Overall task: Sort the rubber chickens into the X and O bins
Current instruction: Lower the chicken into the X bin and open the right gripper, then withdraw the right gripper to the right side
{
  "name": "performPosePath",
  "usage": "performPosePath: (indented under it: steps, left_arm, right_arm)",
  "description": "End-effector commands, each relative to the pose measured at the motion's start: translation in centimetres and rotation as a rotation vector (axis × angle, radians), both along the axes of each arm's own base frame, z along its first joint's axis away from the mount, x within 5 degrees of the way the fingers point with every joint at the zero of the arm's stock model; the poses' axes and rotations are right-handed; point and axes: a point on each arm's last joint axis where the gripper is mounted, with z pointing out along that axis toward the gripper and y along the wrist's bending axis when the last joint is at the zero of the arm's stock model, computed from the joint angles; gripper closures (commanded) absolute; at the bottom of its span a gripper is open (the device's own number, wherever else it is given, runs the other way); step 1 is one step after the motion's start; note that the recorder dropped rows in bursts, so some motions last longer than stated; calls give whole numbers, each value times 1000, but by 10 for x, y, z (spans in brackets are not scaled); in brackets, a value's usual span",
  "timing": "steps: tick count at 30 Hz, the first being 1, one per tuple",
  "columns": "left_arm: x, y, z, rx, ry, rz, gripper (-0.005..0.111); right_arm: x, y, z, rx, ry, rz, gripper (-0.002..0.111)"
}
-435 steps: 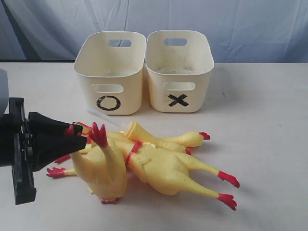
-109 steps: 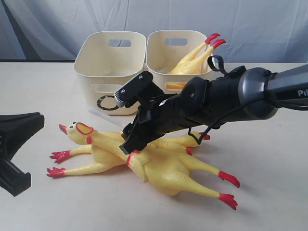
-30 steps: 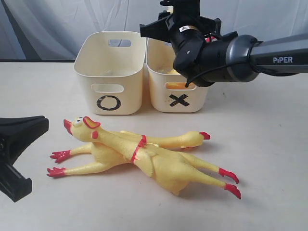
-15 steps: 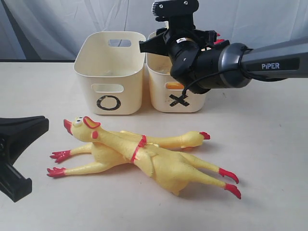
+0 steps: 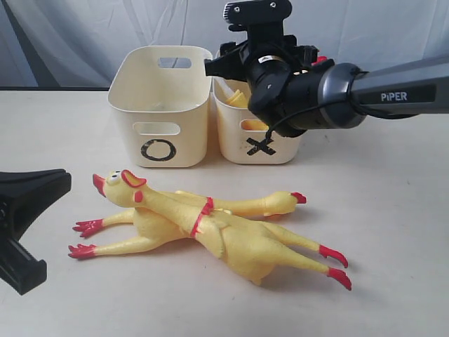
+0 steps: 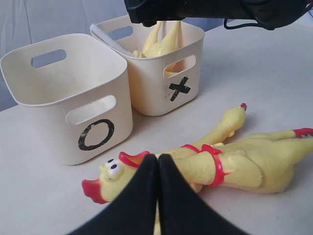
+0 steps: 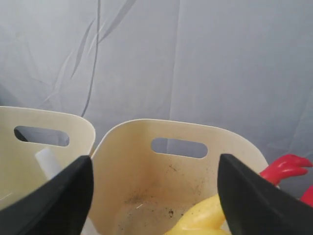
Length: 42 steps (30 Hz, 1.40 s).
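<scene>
The cream tabletop point(image 5: 393, 210) takes up most of the scene, and a grey-blue cloth backdrop point(image 5: 70, 35) hangs behind it. The right arm point(image 5: 337, 105), black and grey, comes in from the right of the exterior view and hangs above the X bin point(image 5: 228, 133). That bin stands at the back of the tabletop, just beside the O bin point(image 5: 160, 105) on its left. Both bins show their black marks to the front.

Nearer the front, two rubber chickens lie crossed on the tabletop, pointing opposite ways. The front chicken point(image 5: 245, 246) has its head raised at the left, a red ring at the base of its long neck and red feet out to the right. The back chicken point(image 5: 151, 228) has its red feet at the left and its beak toward the right. Inside the X bin, a binned chicken point(image 6: 152, 49) stands on end with red feet poking above the rim. I cannot tell how many are in there.

The right hand point(image 7: 154, 159) hovers over the X bin, its fingers wide apart with nothing between them. The left hand point(image 6: 157, 164) hovers well above the left edge of the tabletop. Its fingers are pressed together on nothing and point at the front chicken's head.
</scene>
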Motion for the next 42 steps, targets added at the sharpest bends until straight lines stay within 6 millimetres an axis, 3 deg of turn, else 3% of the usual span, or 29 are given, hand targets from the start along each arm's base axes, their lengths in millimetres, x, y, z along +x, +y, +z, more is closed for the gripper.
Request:
performPosePath:
  steps: [1, 6, 9, 12, 14, 15, 21, 29, 37, 42]
  left_arm:
    - [-1, 1, 0, -12, 1, 4, 107]
    - [-1, 1, 0, -12, 0, 6, 107]
    - [-1, 1, 0, -12, 0, 6, 107]
    - [-1, 1, 0, -12, 0, 6, 107]
    - [-1, 1, 0, -12, 0, 6, 107]
    - [-1, 1, 0, -12, 0, 6, 107]
    - [-2, 0, 0, -13, 2, -1, 107]
    - [-2, 0, 0, -14, 4, -5, 107]
    - [-2, -1, 0, -15, 5, -12, 107]
    - [-2, -1, 0, -15, 5, -12, 107]
  right_arm:
    - [-1, -3, 19, 22, -41, -10, 41]
    - [-6, -6, 40, 52, -70, -4, 41]
    - [-10, -10, 53, 61, -67, -20, 50]
    - [-16, -17, 64, 74, -21, -56, 76]
    - [-21, -22, 70, 72, 24, -78, 102]
    - [-22, -24, 73, 55, 37, -84, 108]
    - [-34, -34, 90, -151, 93, -65, 109]
    - [-52, -35, 117, -272, 90, 82, 109]
    - [-79, -42, 112, -382, 79, 239, 109]
    - [-112, -49, 114, -368, 47, 395, 109]
